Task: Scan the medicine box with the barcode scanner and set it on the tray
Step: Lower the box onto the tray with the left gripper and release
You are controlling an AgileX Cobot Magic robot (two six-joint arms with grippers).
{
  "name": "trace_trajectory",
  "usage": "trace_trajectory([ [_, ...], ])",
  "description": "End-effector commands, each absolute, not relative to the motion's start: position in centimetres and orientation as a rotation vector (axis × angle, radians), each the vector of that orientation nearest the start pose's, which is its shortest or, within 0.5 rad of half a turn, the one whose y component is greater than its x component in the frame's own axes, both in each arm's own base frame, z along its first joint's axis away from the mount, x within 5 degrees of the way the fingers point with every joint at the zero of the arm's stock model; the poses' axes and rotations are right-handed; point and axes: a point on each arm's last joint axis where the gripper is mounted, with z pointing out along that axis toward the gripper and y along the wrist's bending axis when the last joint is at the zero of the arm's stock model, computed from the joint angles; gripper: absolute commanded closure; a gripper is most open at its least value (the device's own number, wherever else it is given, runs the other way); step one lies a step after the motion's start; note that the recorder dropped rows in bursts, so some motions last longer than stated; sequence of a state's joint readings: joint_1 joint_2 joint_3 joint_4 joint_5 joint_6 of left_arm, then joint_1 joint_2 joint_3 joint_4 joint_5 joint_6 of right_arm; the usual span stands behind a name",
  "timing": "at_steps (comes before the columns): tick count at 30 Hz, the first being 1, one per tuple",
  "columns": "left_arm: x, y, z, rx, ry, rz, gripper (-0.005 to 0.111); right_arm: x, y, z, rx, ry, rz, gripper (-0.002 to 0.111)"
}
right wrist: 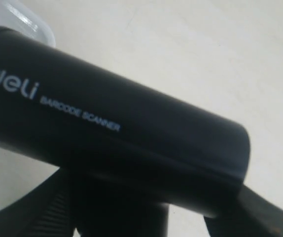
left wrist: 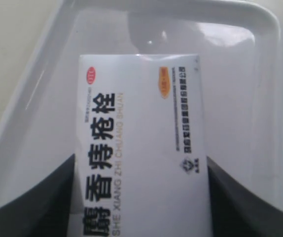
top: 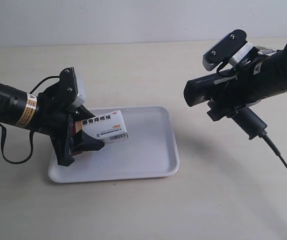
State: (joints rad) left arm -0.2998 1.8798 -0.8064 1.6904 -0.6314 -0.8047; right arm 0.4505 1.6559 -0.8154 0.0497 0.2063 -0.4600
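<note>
**Box gripped over the tray, scanner held off to the side**

I see the desk [top: 133, 65] filling the exterior view, pale and plain; the tray [top: 153, 155] lies flat on it toward the near edge, somewhat left of the middle as that view shows it, white and glossy with a low rim.

The arm at the exterior view's right carries the barcode scanner [top: 218, 85]; the right wrist view shows the same black body with "deli BARCODE SCANNER" printed on it, so this is my right arm. The scanner hangs above the desk, well apart from the tray, its blocky head turned toward the tray side, its cable [top: 283, 160] trailing to the near right corner. The right tool [top: 233, 102] is closed around the scanner; dark fingers [right wrist: 260, 212] show under the body in the wrist view.

My left arm comes in from the exterior view's left edge; its left tool [top: 83, 137] has the medicine box [top: 106, 126] clamped by one end, the fingers [left wrist: 38, 197] pressing either side of the carton. The box sits over the tray's left part, tilted; I cannot tell whether it touches the tray's floor. Its white face with black lettering turns upward.
</note>
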Motion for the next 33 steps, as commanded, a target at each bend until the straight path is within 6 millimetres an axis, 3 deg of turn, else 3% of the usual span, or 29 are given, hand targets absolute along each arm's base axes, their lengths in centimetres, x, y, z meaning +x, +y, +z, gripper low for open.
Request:
trace_trajectory([
  [1, 28.5, -14.7, 12.4, 1.564, 1.851, -0.569, 0.107, 28.5, 13.8, 17.1, -1.062, 2.276, 0.021, 0.108],
  [6, 28.3, -14.7, 13.0, 1.594, 1.814, -0.560, 0.107, 28.6, 13.8, 16.4, -1.073, 2.299, 0.021, 0.108],
  [27, 27.8, -15.0, 13.5, 1.641, 1.747, -0.613, 0.107, 28.7, 13.8, 16.3, -1.077, 2.297, 0.018, 0.108],
  [33, 28.1, -13.7, 13.8, 1.621, 1.700, -0.666, 0.107, 28.4, 13.6, 16.8, -1.119, 2.287, -0.006, 0.108],
])
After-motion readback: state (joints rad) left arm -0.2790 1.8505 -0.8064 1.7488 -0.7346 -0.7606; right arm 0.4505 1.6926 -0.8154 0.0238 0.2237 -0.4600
